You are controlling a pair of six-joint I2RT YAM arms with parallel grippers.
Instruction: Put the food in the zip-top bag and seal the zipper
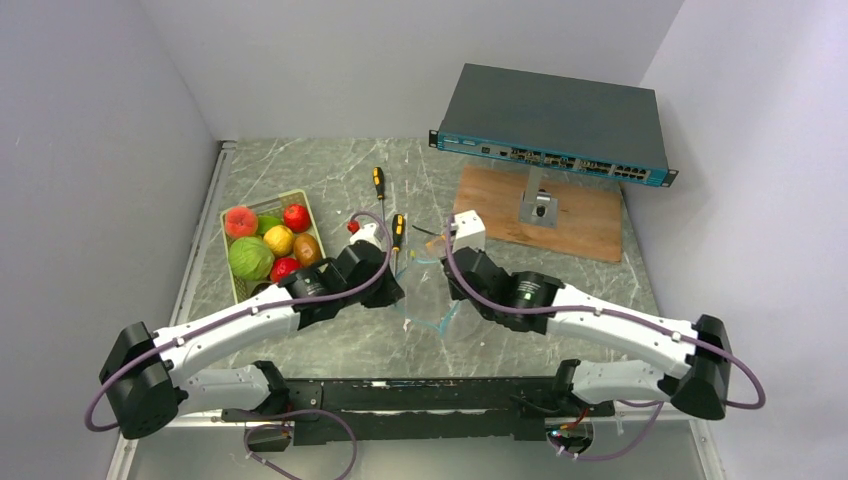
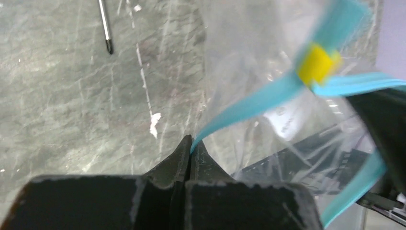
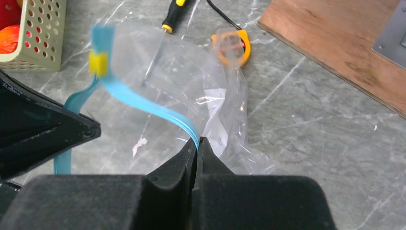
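Your left gripper (image 2: 191,143) was found with its jaws pinched fully together on the zipper (image 2: 249,103), nipping the teal strip at its edge. Your right gripper (image 3: 197,143) was clamped just as tight on the opposite lip of the bag's mouth. A yellow slider (image 2: 317,64) sat on the strip between the two grips. The zip-top bag (image 3: 191,81) hung crumpled from the strip between the arms, over the table (image 1: 330,340). I could not tell whether its lower edge touched the surface, but the mouth was parted.

No fruit was visible inside the bag. The food (image 1: 265,250) lay heaped in the pale green tray (image 3: 38,38), well apart on your left. A screwdriver (image 3: 171,14) and a tape measure (image 3: 233,43) lay beyond the bag.

Assessment: you were at the bag-opening step, and loading had not begun. The next move calls for releasing the lip in your left gripper. You will then need one grip alone to hold the mouth open, because an arm must be freed to fetch fruit. The limp film looked likely to collapse once released.
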